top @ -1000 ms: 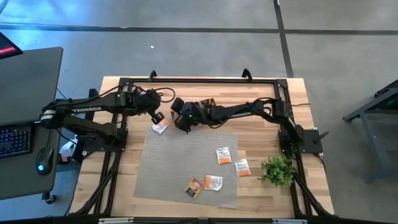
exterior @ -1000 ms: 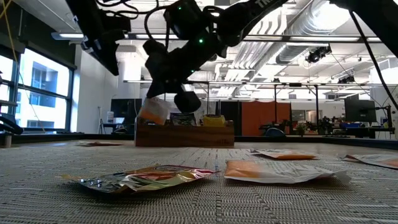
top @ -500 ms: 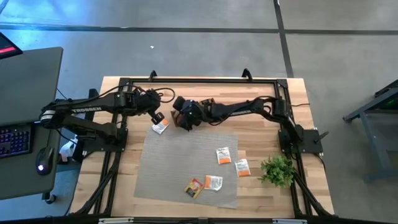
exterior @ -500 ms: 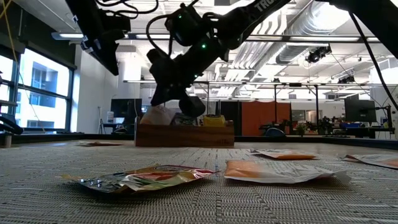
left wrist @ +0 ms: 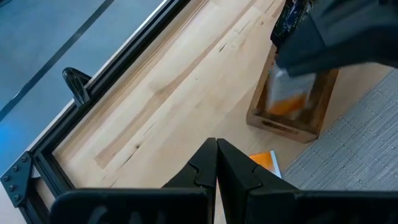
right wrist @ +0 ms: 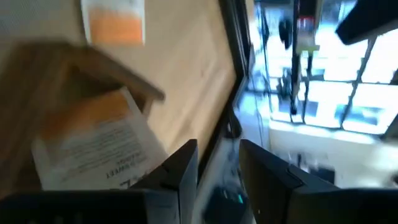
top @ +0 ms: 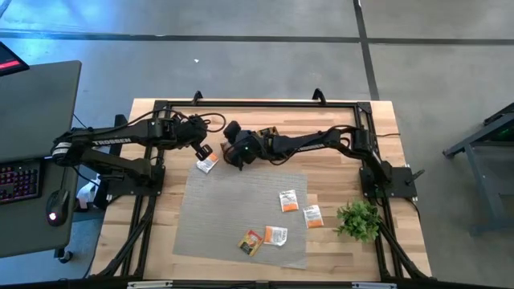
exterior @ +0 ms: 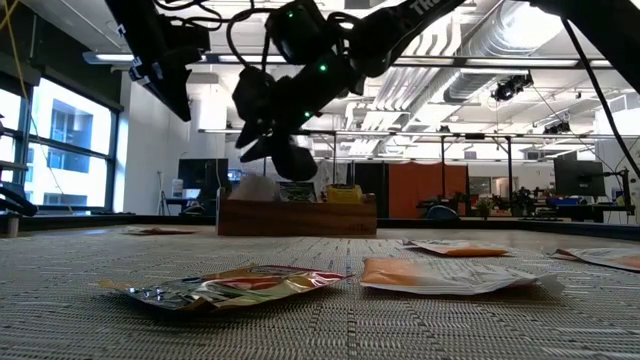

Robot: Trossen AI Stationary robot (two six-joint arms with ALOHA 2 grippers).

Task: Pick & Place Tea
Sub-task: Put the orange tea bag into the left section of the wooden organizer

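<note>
The right gripper point(top: 234, 149) hangs above the wooden box point(exterior: 297, 214) at the back of the table point(top: 345, 112), its fingers point(right wrist: 184, 167) parted and holding nothing. Under it a white and orange tea bag point(right wrist: 93, 140) sits in the box, apparently leaning on the box's side, though that view is blurred. The left gripper point(top: 202, 150) waits beside the box with its fingers pressed together and nothing between them, above another tea bag point(top: 207, 164) lying at the mat's back left corner. On and just beside the grey mat point(top: 217, 217), four more tea bags lie flat: two near the middle right point(top: 288, 200) and two near the front point(top: 251, 241). A small green plant point(top: 358, 218) stands by the table's right edge.
</note>
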